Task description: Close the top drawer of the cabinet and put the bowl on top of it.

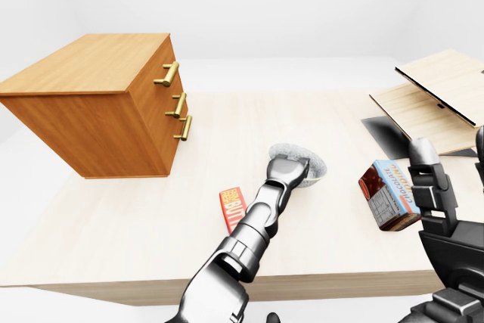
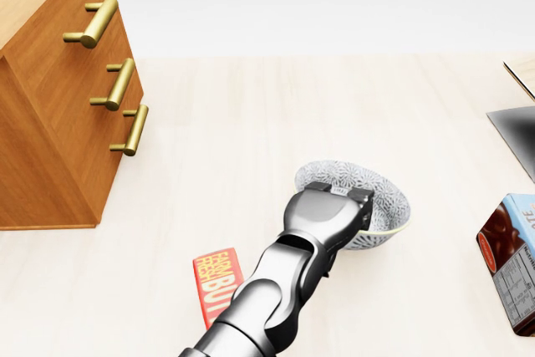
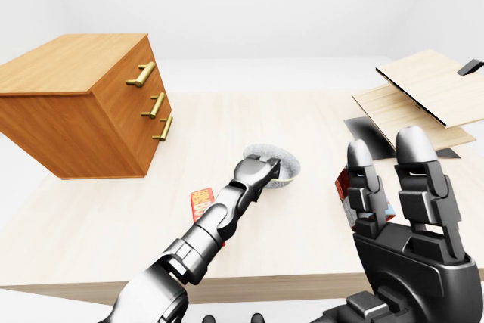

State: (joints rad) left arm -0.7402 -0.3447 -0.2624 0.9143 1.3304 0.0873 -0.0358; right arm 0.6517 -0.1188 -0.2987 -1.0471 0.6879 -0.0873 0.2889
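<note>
Left hand (image 2: 330,213) seemingly clamped on near rim of tilted bowl (image 2: 383,191); cabinet (image 2: 50,148) well apart, view's left; right hand (image 3: 401,209) spread, farther.

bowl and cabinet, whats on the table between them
Nothing: in the head view the table is bare between the cabinet and the bowl. The red packet lies lower, off that stretch.

Speckled grey bowl (image 2: 386,196) tilted up; wooden cabinet (image 2: 38,165) (drawers (image 2: 84,81) flush) at head view's left.
</note>
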